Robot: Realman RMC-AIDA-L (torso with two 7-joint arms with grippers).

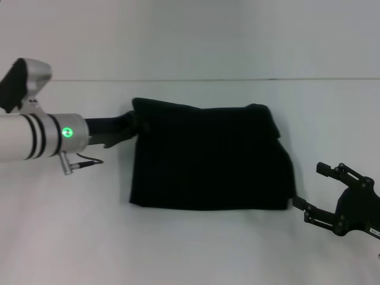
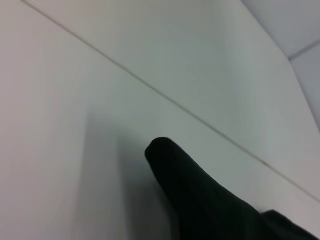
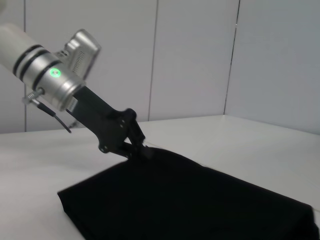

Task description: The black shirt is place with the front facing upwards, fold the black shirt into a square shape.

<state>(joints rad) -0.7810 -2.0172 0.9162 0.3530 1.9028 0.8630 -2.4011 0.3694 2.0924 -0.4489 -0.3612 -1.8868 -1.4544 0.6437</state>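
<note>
— Black cloth on white: where does the black shirt (image 1: 211, 157) lie?

— Mid-table (image 1: 178, 249), folded to a rough rectangle. Its near edge runs fairly straight, its far edge is lumpy, and the right side sags outward toward the near right corner.

— And the arms?

— The left gripper (image 1: 138, 122) reaches in from the left and pinches the far left corner, jaws clamped on the fabric. The right gripper (image 1: 316, 190) sits just off the near right corner, jaws spread apart, holding nothing.

— Room to move?

— Bare tabletop shows in front, behind and on both sides of the shirt.

— Any writing?

— None readable; only plain black fabric faces up. A green light (image 1: 67, 132) glows on the left wrist.
</note>
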